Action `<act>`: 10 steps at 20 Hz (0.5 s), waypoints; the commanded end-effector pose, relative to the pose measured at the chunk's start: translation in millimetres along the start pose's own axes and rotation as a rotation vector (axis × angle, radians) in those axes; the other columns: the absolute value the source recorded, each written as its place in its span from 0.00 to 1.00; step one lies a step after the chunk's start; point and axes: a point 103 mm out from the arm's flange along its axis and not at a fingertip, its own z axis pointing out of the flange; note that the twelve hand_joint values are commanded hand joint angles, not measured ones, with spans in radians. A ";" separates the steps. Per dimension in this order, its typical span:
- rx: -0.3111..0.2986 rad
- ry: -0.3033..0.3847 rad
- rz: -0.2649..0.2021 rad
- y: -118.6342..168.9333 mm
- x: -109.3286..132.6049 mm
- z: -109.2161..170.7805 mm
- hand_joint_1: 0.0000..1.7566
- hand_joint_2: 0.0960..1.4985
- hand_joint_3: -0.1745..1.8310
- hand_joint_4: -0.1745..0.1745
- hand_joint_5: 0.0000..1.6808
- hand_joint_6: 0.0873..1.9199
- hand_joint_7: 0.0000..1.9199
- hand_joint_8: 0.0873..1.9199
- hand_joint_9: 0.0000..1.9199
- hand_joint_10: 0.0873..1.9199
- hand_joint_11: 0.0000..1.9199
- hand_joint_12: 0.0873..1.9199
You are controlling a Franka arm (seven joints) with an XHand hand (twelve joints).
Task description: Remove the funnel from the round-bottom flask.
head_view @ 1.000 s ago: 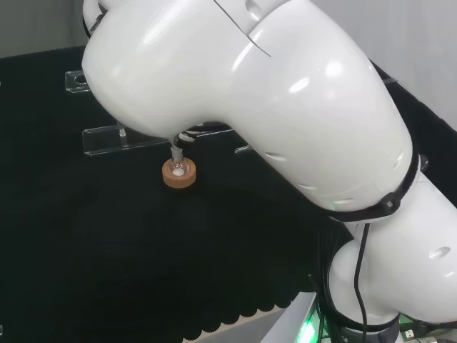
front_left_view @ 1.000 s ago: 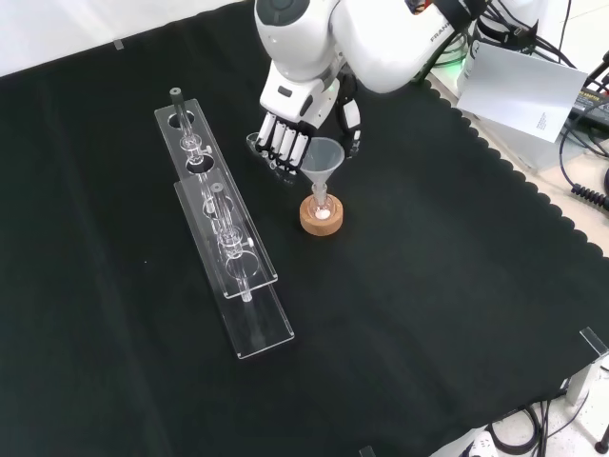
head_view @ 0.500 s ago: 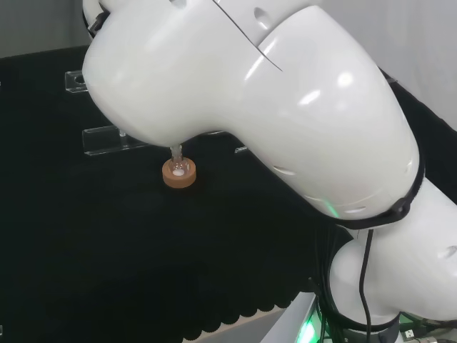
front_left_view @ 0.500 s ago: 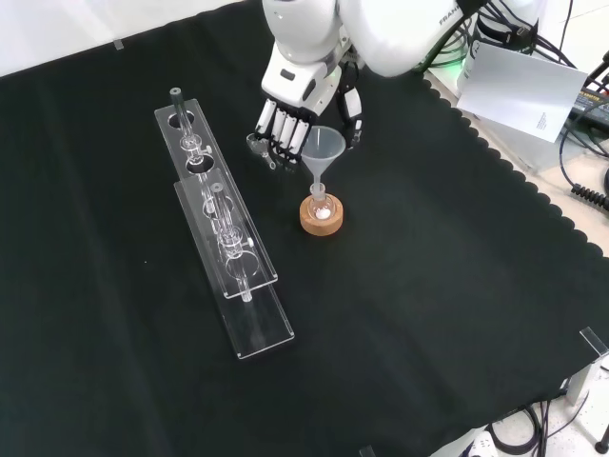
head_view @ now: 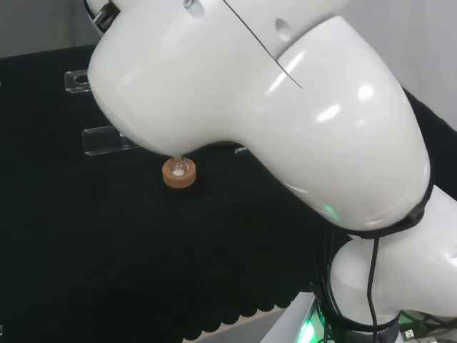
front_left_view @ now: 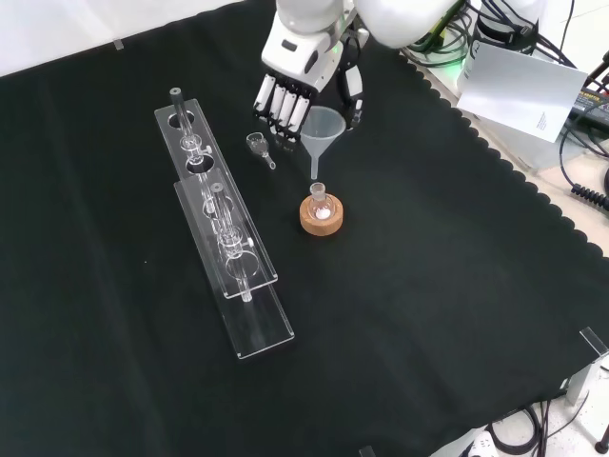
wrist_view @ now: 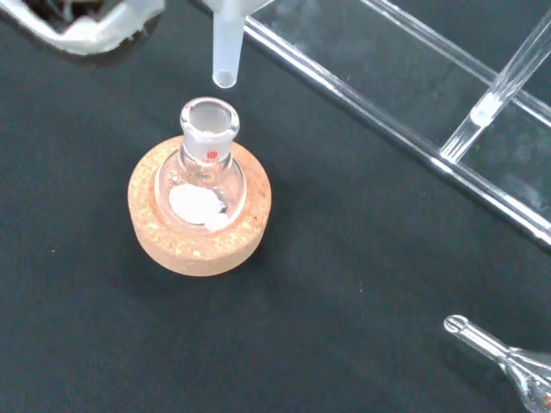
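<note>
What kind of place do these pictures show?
Probably a laboratory bench set up for robot tests: a round-bottom flask on a cork ring, a funnel held in the hand, and clear racks.

In the front view, the funnel (front_left_view: 323, 133) hangs just above the flask (front_left_view: 320, 202) on its cork ring (front_left_view: 322, 221).

Lighting bright, even, from overhead. Specular highlights on white arm link (head_view: 285, 121). Black cloth (front_left_view: 428, 314) takes only faint, soft shadows. Wrist view: cork stand (wrist_view: 200, 211) in focus; white hand part (wrist_view: 86, 21) blurred.
</note>
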 end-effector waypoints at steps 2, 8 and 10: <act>0.005 -0.051 0.050 -27.9 -1.3 -32.8 0.47 0.40 0.37 0.45 0.34 0.38 0.32 0.32 0.38 0.24 0.18 0.69; 0.005 -0.045 0.079 -39.5 -1.2 -40.1 0.47 0.40 0.38 0.45 0.34 0.38 0.32 0.32 0.38 0.24 0.18 0.69; 0.007 -0.036 0.086 -42.8 -6.6 -42.3 0.47 0.40 0.38 0.45 0.34 0.39 0.32 0.32 0.38 0.24 0.18 0.69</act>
